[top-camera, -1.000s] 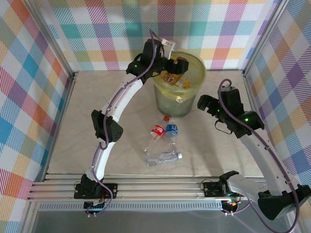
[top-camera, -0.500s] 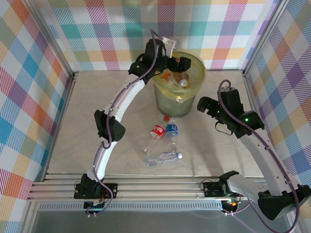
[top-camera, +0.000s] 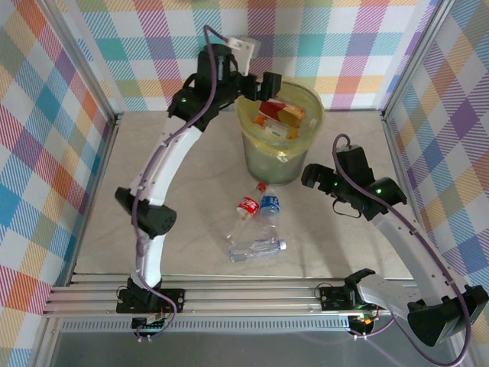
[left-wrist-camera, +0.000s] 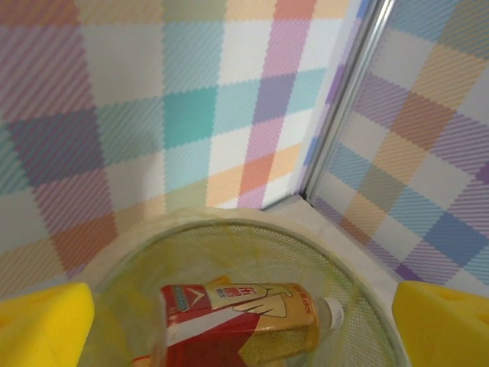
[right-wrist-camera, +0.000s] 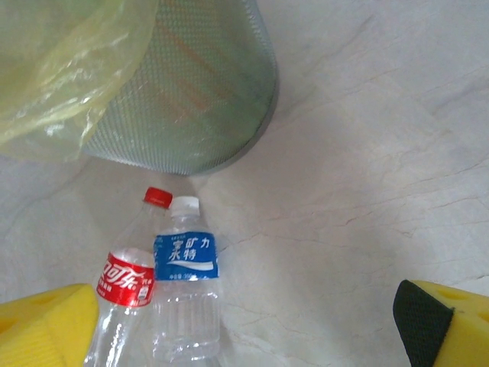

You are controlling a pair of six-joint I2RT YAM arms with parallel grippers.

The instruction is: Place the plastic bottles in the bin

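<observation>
Three bottles lie on the table (top-camera: 367, 229) before the bin (top-camera: 279, 164) in the top view. A red-label bottle (top-camera: 247, 208) and a blue-label bottle (top-camera: 268, 205) lie side by side, with a clear bottle (top-camera: 256, 248) crosswise just nearer the arms. Orange bottles (top-camera: 279, 116) sit in the bin. The left gripper (top-camera: 260, 84) hangs over the bin's far rim, and the right gripper (top-camera: 312, 173) is just right of the bin.

Left wrist: the yellow pads (left-wrist-camera: 42, 321) stand wide apart with nothing held, above a red-and-gold bottle (left-wrist-camera: 237, 317) inside the bin.

Right wrist: the right pads (right-wrist-camera: 46, 325) are also wide apart and empty, above the red-label and blue-label pair near the bin's wall.
</observation>
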